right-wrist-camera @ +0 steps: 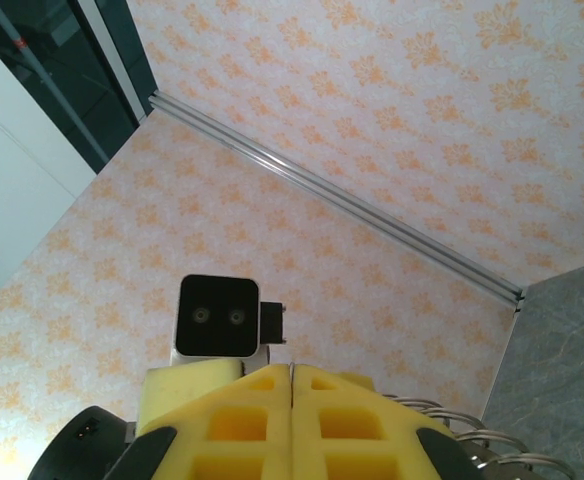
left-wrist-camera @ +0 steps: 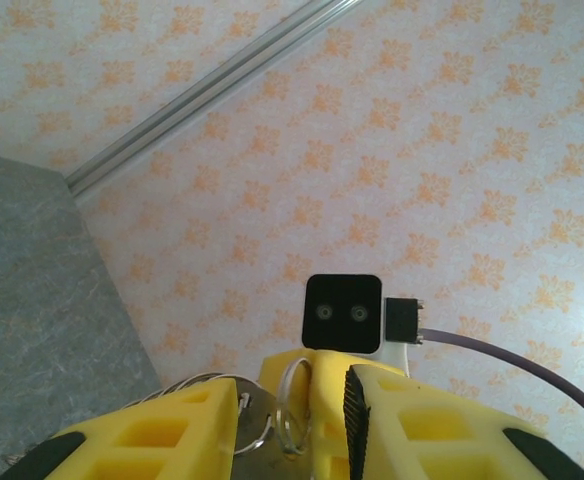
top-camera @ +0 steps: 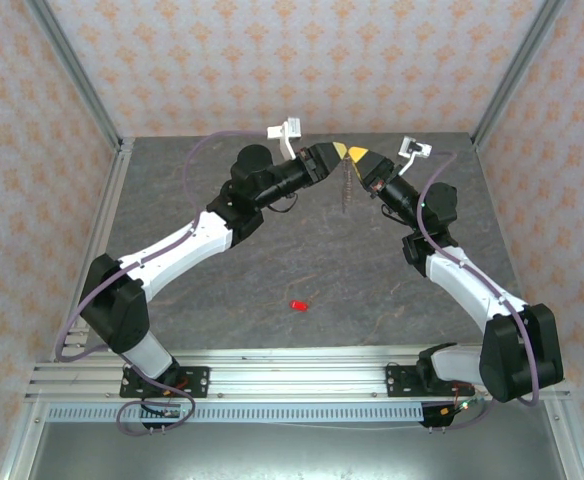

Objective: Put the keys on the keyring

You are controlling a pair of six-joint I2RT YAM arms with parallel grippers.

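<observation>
Grey tabletop (top-camera: 272,260), far side — keyring (top-camera: 348,186) hangs between left pincer (top-camera: 338,151), parted, and right pincer (top-camera: 357,156), clenched on it.

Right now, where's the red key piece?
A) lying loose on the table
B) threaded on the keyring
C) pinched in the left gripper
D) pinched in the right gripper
A: the red piece lies by itself on the grey table, toward the near edge and well apart from the keyring, which hangs raised at the back.
</observation>
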